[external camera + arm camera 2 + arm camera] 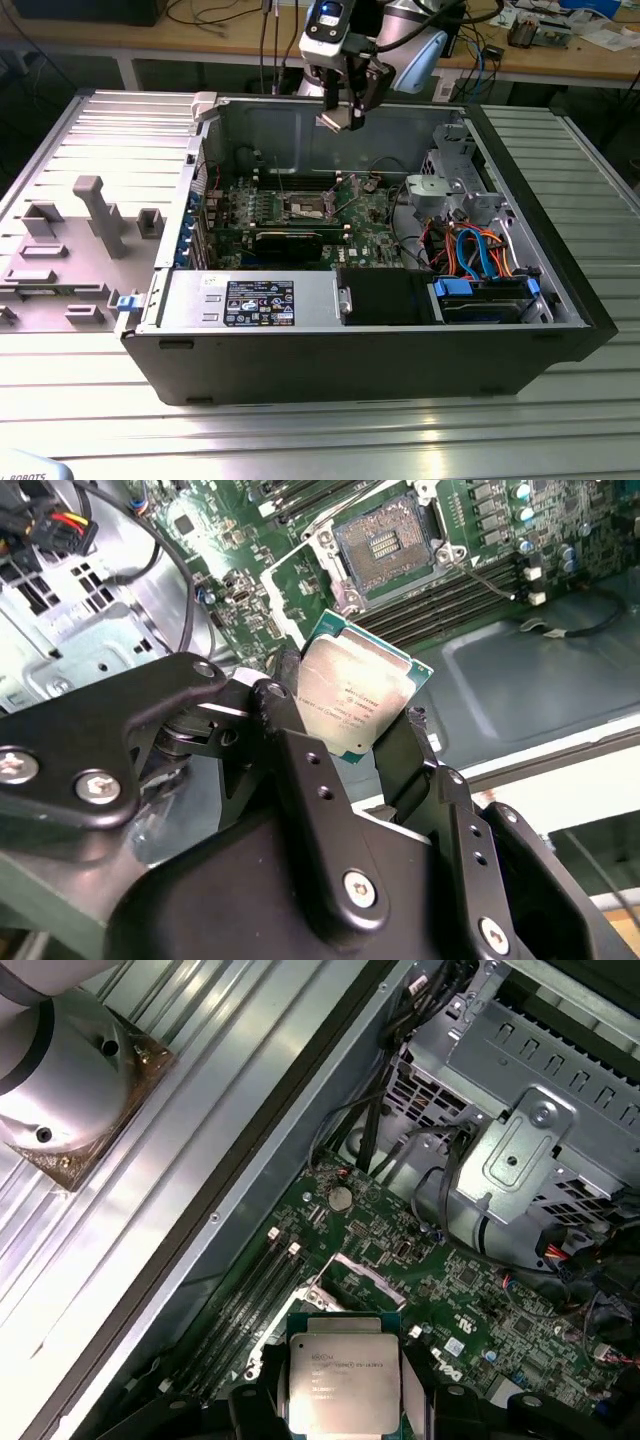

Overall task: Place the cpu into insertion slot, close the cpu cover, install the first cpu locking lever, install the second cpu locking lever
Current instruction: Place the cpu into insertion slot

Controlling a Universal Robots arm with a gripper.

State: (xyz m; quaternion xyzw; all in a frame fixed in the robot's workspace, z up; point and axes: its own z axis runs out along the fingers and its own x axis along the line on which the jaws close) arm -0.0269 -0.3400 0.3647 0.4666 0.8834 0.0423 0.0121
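I see one cpu (pixel 360 705) clamped in my hand (pixel 350 692), above the open case (pixel 330 365) holding one uncovered insertion slot (pixel 385 545).

A ribbed metal surface (pixel 330 445) spreads under bright light. Behind it runs a wooden bench (pixel 120 45) strewn with cables (pixel 215 15).

You're in robotics lab or electronics workshop, not home. Evidence: ribbed aluminium table (pixel 300 440) under opened computer case (pixel 350 365); robot arm (pixel 410 45) over it; grey fixture plate (pixel 60 290) with moulded blocks beside case; wooden workbench (pixel 90 38) behind, strewn with cables (pixel 215 15) and small parts.
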